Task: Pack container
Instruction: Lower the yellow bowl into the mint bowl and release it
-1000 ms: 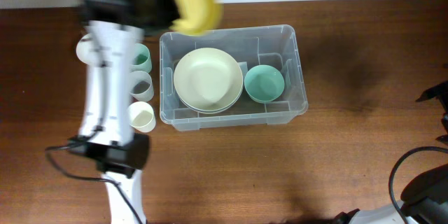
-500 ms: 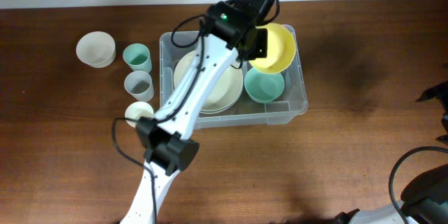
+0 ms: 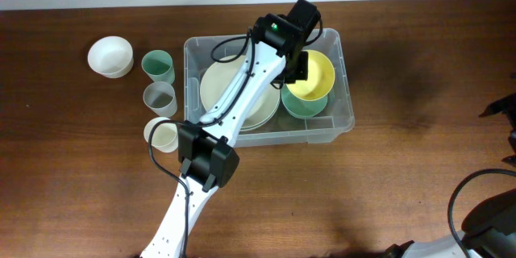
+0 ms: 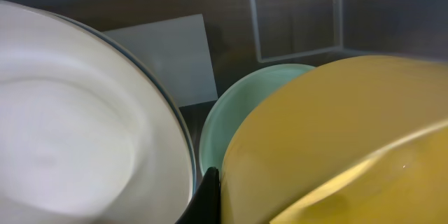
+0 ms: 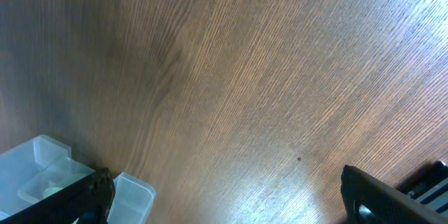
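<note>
The container is a clear plastic bin in the middle of the table. A large cream bowl lies in its left part and a teal bowl in its right. My left gripper reaches into the right part, shut on the rim of a yellow bowl held tilted just over the teal bowl. In the left wrist view one black finger presses the yellow bowl, beside the teal bowl, the cream bowl and the bin's white label. My right gripper hangs open over bare wood.
Left of the bin stand a white bowl, a teal cup, a grey cup and a cream cup. A corner of the bin shows in the right wrist view. My right arm and its cable are at the table's right edge.
My left arm has swung the yellow bowl from the back left of the table across to the bin's right side and lowered it over the teal bowl. The right arm has not moved.
</note>
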You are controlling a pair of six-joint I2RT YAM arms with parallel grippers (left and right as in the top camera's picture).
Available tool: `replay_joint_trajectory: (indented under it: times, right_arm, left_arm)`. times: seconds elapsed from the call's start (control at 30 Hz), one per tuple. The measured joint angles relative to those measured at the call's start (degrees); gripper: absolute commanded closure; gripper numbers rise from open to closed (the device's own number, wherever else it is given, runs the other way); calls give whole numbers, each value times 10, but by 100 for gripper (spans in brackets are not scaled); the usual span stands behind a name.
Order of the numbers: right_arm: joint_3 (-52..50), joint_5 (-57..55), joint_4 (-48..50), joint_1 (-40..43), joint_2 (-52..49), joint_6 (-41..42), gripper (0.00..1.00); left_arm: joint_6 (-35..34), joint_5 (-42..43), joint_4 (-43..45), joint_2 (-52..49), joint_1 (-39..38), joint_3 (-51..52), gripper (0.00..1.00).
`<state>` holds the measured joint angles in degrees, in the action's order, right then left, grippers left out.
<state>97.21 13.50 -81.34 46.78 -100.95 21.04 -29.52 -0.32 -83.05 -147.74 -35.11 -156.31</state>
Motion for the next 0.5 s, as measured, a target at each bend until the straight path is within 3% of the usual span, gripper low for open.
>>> replay_joint_trajectory:
  times: [0.43,0.5]
  right_arm:
    - [0,0,0,0,0,0,1]
    - [0,0,0,0,0,0,1]
  left_arm:
    - [0,34,0,-39,0,0,98]
    - [0,35,-1,-40,0,0,89]
